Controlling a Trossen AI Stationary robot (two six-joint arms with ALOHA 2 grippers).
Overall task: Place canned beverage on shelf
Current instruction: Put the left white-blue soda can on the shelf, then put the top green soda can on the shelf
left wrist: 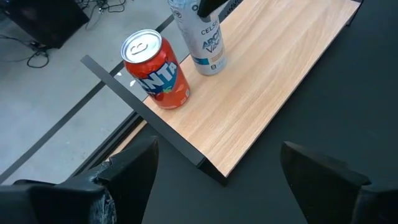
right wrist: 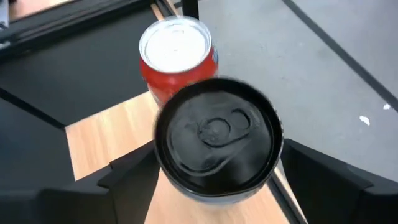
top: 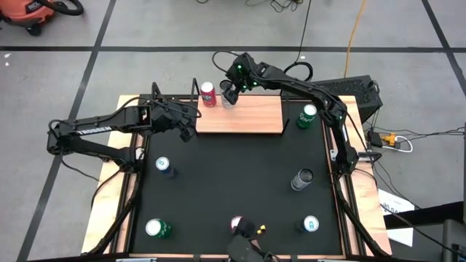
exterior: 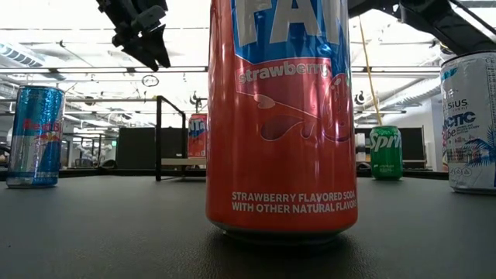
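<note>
We see the right gripper [top: 230, 93] up over the far left end of the shelf [top: 251, 116], the wooden board at the back of the table [top: 233, 182]. Right under it stands a tall white can [left wrist: 204, 37] with a black top. The can is upright on the wood, so its long way runs straight up and down. It sits between the two dark fingers [right wrist: 134, 171], which stand apart on each side of it. They have let go of it. We think the can is already put down, and the next move for this arm is to lift straight up, so it does not knock the can over.

Just beside the white can stands a red can [top: 209, 94], also upright on the shelf, at its very end. The two cans are close, so the fingers have little room on that side.

The left gripper [top: 186, 125] waits near the left end of the shelf, over the black table. Its fingers are wide apart and hold nothing.

More cans stand on the table, a green one close to the shelf's right end.
</note>
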